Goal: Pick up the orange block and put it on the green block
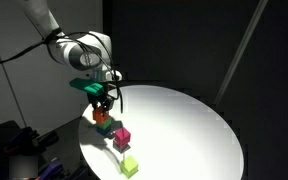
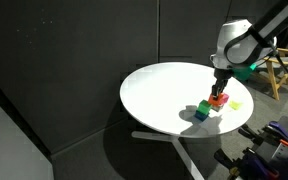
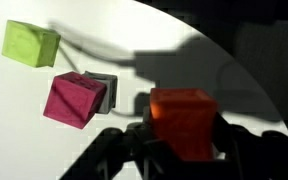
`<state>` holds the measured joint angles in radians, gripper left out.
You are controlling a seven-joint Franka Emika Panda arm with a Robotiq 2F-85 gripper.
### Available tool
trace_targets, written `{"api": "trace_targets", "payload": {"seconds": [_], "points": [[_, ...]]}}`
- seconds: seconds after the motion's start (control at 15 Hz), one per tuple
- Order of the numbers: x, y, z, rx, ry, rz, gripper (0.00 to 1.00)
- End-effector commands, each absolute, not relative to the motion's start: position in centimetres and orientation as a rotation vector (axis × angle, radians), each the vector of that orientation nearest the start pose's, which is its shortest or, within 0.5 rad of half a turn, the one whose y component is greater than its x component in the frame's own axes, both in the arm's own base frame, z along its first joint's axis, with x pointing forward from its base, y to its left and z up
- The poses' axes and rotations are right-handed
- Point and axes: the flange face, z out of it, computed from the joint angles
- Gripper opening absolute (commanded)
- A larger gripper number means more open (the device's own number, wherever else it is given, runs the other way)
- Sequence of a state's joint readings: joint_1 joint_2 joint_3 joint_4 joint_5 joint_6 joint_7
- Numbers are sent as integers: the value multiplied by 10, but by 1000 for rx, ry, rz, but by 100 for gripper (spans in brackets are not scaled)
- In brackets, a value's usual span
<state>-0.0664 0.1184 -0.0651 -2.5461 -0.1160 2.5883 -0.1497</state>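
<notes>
The small orange cube [image 3: 184, 120] is pinched by the fingers [image 3: 134, 140] near the dark green cube [image 2: 203, 110]; placement is judged outstanding.

The white jointed arm [image 1: 42, 18] comes in from the upper edge in both exterior views and bends at a bulky rounded wrist [image 1: 88, 50]. Below the wrist, the dark gripper [image 1: 103, 101] on its teal mount points straight down with its fingertips lowest. In the wrist view, its two black fingers [image 3: 132, 140] stand on either side of a small bright orange cube [image 3: 184, 120]. They press against the cube's opposite sides, so it sits clamped between them.
</notes>
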Motion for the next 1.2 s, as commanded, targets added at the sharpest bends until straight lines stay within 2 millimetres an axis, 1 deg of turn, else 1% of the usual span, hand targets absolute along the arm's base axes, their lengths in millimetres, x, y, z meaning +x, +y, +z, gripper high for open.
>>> {"api": "trace_targets", "payload": {"seconds": [0.0,0.6,1.13], "points": [[463,-50,224,-3195,-143,157,30],[482,-42,221,-3207,-108,176,30],[489,-39,216,-3211,-104,190,30]]}}
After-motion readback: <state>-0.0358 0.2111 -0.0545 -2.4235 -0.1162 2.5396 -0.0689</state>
